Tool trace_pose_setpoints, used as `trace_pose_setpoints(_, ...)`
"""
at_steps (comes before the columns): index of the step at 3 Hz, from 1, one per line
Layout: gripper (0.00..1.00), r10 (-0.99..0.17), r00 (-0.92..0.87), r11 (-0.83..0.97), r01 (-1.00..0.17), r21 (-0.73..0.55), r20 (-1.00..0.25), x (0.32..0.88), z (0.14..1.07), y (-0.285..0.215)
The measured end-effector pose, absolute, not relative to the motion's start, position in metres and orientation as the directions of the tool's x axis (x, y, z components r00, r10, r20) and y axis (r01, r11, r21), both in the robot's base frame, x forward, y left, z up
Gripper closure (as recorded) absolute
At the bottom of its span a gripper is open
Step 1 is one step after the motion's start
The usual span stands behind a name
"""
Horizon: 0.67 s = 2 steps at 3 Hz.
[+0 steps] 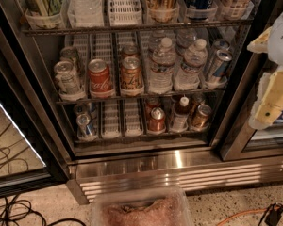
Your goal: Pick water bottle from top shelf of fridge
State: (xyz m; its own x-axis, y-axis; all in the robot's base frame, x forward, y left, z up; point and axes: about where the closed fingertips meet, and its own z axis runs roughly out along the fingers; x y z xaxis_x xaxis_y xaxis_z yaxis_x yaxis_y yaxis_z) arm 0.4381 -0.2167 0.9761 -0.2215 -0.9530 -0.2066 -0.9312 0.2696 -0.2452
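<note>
Gripper (pixel 272 91), open and empty, hangs right of the fridge (pixel 155 166); water bottle (pixel 85 6) stands left on top shelf (pixel 125 6), retained by front rail (pixel 141 27)

Red cola can (pixel 100 77), gold can (pixel 131 76) beside it, clear tub (pixel 137 194) on speckled floor (pixel 226 200)

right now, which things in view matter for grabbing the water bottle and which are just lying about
For the job: clear ribbed plastic water bottle, top wire shelf, stainless steel fridge, pale yellow gripper at the right edge.
Lying about: red cola can, two white-capped clear bottles, clear plastic floor tub.
</note>
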Motion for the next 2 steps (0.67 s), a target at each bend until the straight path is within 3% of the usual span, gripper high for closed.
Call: trace_pose_setpoints(2,0.00,-0.948,-0.219,0.277,-0.925,-0.260,-0.232,0.4403,0.9800,-0.2117)
